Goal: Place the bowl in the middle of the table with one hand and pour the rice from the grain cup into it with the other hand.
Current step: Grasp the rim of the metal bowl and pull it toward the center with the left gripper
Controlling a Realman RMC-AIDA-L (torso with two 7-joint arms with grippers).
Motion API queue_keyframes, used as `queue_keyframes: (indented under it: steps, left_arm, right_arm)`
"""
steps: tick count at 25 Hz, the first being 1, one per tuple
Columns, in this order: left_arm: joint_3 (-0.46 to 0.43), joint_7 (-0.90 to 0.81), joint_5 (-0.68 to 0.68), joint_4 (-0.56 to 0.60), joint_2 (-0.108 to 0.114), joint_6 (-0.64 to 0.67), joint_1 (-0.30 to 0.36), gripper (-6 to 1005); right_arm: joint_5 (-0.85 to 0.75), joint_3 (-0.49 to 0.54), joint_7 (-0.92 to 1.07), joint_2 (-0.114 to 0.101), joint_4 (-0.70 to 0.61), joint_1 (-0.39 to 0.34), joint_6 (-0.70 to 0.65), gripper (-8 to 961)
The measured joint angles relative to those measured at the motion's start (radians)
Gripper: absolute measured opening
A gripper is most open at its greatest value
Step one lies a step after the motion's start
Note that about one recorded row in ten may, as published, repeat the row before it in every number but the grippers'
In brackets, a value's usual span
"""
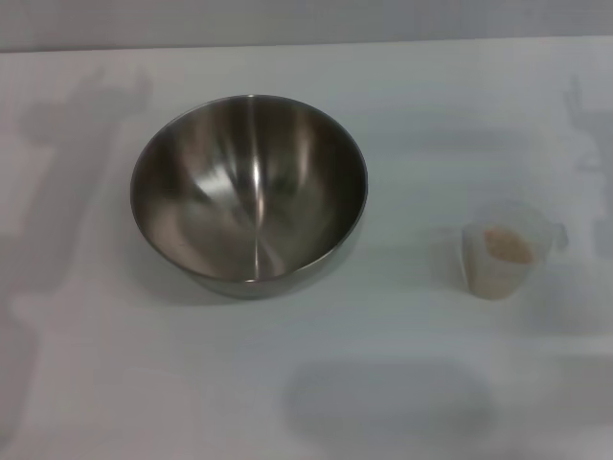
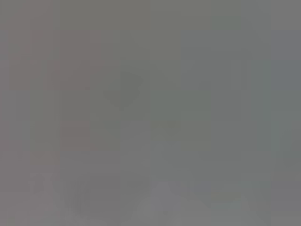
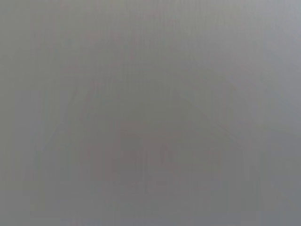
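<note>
Currently: bowl [image 1: 249, 192] at nine o'clock, cup [image 1: 505, 257] with rice [image 1: 506, 245] at three; grippers unseen but for their shadows, both jaws open, any jaw motion untellable. Grip your bowl's rim firmly.

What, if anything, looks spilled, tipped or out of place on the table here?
Nothing stands out. The bowl sits upright and empty, left of the table's middle. The grain cup stands upright to its right, apart from it, with the rice inside. No loose grains show. Neither gripper is in view, only their shadows.
</note>
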Motion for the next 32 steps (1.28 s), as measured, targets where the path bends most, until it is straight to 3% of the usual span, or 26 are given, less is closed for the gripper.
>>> queue_keyframes:
  steps: [6,13,29,32]
  left_arm:
    - [-0.032,0.097,-0.065,-0.072,-0.001,-0.28,-0.046,585]
    - [-0.059,0.13,-0.058,0.007,-0.002,-0.507,-0.136,576]
    - [-0.051,0.188,-0.058,0.203,-0.002,-0.532,-0.186,575]
    - [-0.05,0.207,-0.058,0.289,-0.002,-0.51,-0.211,575]
  right_arm:
    - [0.0,0.0,0.0,-0.001,-0.004,0.005,0.004,700]
    - [0.0,0.0,0.0,-0.002,-0.011,0.008,0.004,700]
    - [0.0,0.0,0.0,-0.002,-0.023,0.005,0.002,700]
    - [0.0,0.0,0.0,-0.002,-0.024,0.002,0.002,700]
